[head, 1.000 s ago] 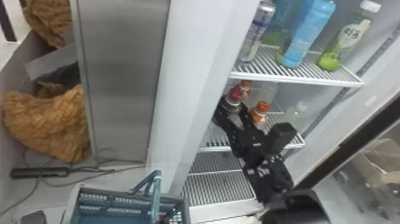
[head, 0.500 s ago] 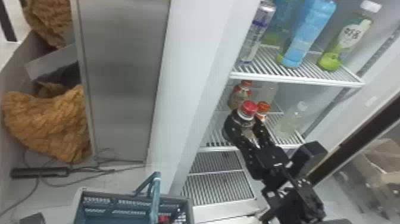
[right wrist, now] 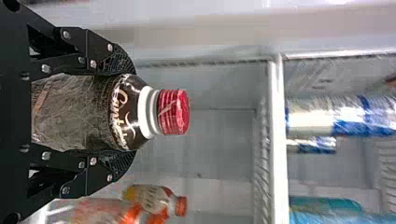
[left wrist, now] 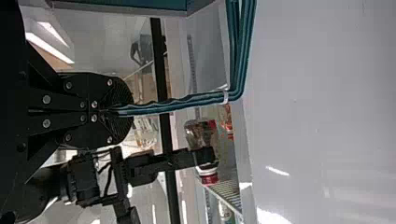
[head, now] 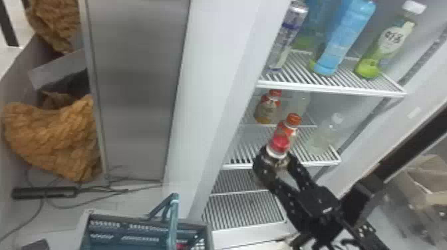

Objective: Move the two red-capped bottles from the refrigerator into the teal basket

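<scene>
The open refrigerator [head: 229, 83] stands before us, the teal basket [head: 133, 220] near it. We see the left gripper [left wrist: 112, 111] pinching the basket's handle [left wrist: 240, 56] and the right gripper [head: 275, 159] clasping a red-capped bottle [head: 278, 148], cap upward, in front of the shelves [head: 332, 91]. Inside the basket, we spot something red [head: 181, 246], too small to identify.

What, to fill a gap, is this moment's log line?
right gripper: holding red-capped bottle outside basket | left gripper: holding basket handle | drop: pending

My right arm [head: 324, 209] reaches up from the head view's lower right; I have the right gripper [head: 276, 159] clamped, jaws apart. Left gripper [left wrist: 125, 111] also clamped, jaws nearly together.
</scene>
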Available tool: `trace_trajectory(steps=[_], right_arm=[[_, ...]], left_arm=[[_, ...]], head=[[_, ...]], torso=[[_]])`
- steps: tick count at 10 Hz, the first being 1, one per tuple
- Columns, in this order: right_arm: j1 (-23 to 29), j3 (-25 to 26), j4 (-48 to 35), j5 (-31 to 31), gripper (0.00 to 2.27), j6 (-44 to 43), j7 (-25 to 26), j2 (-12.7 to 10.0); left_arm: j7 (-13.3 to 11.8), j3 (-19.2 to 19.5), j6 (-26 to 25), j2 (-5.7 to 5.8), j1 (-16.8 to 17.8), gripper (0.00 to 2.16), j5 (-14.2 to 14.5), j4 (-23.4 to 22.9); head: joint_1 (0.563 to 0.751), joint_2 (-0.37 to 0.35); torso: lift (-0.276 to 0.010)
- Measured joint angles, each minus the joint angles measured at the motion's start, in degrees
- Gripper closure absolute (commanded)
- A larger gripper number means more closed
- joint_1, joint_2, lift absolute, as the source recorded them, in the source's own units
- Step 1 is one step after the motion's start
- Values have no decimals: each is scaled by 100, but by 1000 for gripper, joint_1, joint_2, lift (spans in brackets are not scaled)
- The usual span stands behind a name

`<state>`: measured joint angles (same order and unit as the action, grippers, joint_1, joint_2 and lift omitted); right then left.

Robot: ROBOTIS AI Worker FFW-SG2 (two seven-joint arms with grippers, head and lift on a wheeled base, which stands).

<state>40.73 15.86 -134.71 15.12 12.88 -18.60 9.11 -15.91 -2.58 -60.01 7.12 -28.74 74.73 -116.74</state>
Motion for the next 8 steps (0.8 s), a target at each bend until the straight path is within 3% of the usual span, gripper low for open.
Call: trace_trajectory(steps=[3,8], right_arm=[[334,49,-365,-84,702,864,-614,-8],[861,-159,-1413,-141,702,2347,-1202,425]], left_arm=[[1,18,-1,5,-34,1157,-2,-18],[1,42,-33,13,-38,1157,-40,-19]], head=[[695,-350],[695,-350]], torso=[[-224],[-224]])
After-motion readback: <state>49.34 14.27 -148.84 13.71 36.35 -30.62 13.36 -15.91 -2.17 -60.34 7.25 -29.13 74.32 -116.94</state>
